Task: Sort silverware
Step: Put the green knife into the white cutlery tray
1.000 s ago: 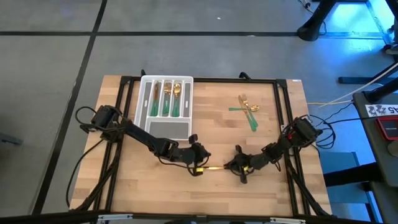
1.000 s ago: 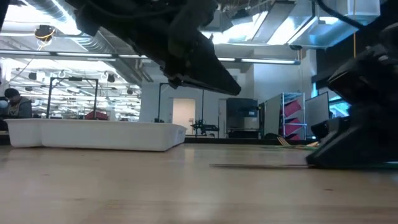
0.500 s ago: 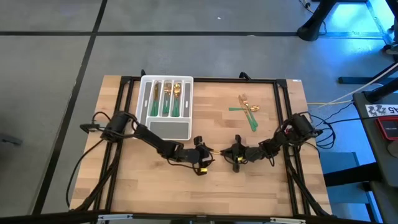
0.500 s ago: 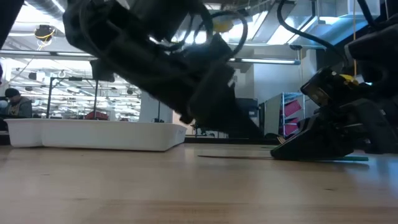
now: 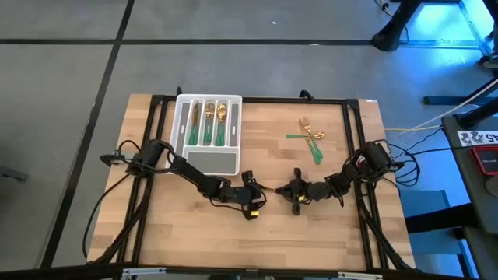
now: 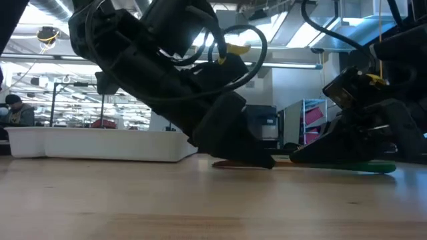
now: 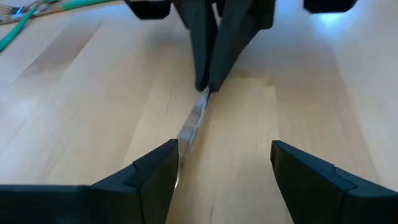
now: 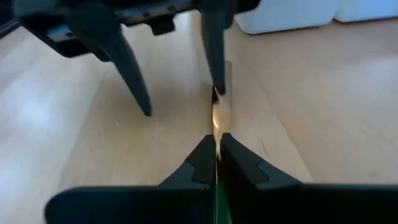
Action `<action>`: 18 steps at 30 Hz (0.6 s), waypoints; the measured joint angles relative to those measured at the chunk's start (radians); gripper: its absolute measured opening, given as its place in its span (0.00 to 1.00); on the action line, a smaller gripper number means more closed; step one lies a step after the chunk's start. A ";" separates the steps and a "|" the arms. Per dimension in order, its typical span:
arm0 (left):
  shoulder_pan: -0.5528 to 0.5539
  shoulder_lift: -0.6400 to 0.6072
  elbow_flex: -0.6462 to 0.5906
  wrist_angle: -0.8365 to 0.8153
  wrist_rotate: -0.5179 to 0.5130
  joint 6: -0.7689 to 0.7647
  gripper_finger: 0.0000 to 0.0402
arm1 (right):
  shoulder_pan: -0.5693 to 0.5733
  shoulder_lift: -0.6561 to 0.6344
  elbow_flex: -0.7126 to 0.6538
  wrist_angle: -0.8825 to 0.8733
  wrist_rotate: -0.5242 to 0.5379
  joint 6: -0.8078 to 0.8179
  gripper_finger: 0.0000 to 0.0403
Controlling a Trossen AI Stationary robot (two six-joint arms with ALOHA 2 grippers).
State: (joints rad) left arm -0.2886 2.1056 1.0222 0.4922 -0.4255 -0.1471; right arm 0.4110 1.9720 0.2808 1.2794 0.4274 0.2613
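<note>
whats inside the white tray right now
The white tray holds green-handled, gold-headed silverware in its three long slots. The wide slot nearest the arms looks bare, though the left arm covers its corner.

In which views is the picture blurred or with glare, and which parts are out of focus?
Left wrist view: the gold blade is soft, with a bright sheen on the table. Right wrist view: glare spots on the gold part near the right gripper. Low view: the left gripper is a dark silhouette against bright ceiling lights.
</note>
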 joint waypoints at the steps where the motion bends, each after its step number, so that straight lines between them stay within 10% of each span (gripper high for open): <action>1: 0.000 0.000 0.000 -0.007 0.000 -0.001 0.60 | 0.000 -0.002 0.003 0.000 -0.001 -0.006 0.06; 18: 0.016 0.020 0.003 -0.058 -0.013 -0.069 0.60 | 0.001 -0.029 0.019 0.005 -0.089 -0.009 0.13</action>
State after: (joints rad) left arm -0.2723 2.1260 1.0248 0.4339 -0.4381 -0.2163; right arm 0.4118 1.9433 0.2993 1.2843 0.3382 0.2527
